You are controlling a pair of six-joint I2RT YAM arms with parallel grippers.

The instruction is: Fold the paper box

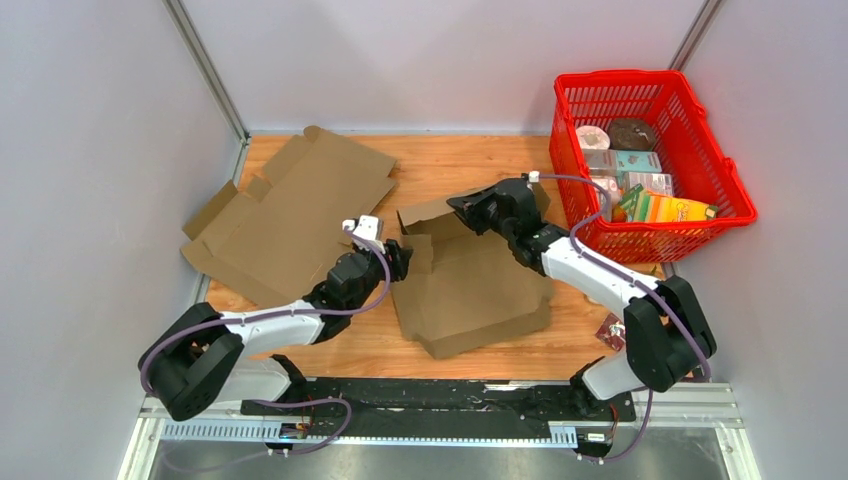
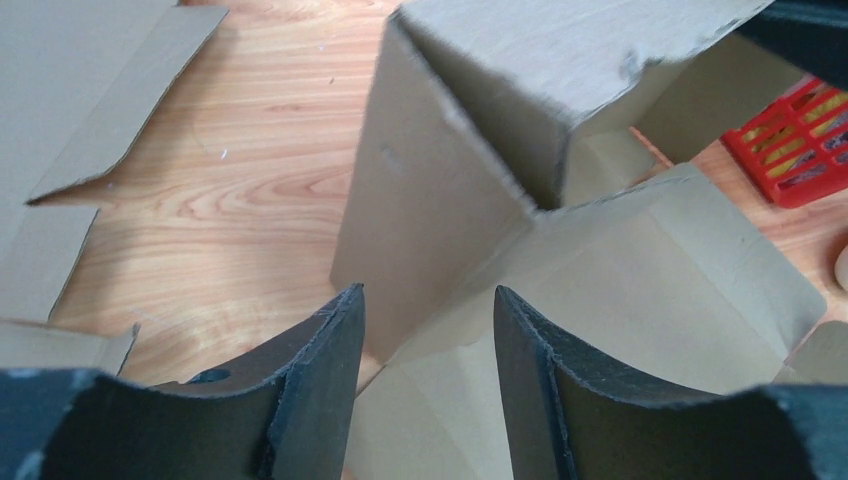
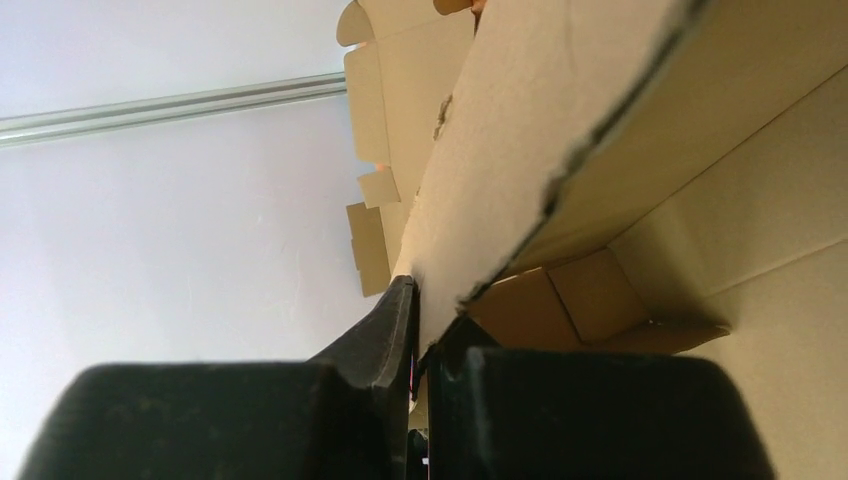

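**Right gripper** (image 3: 418,330): pressed shut on the edge of a raised far panel of the paper box (image 1: 475,285), just left of the red basket (image 1: 640,240).

**Left gripper** (image 2: 428,292): jaws spread, pointed at the box's upright left flap and not clamping it.

**Box**: partly folded, open side up, lying left of the basket. Its long axis runs from near-left to far-right.

**Flat cardboard sheet** (image 1: 285,215): lies farther left of the basket.
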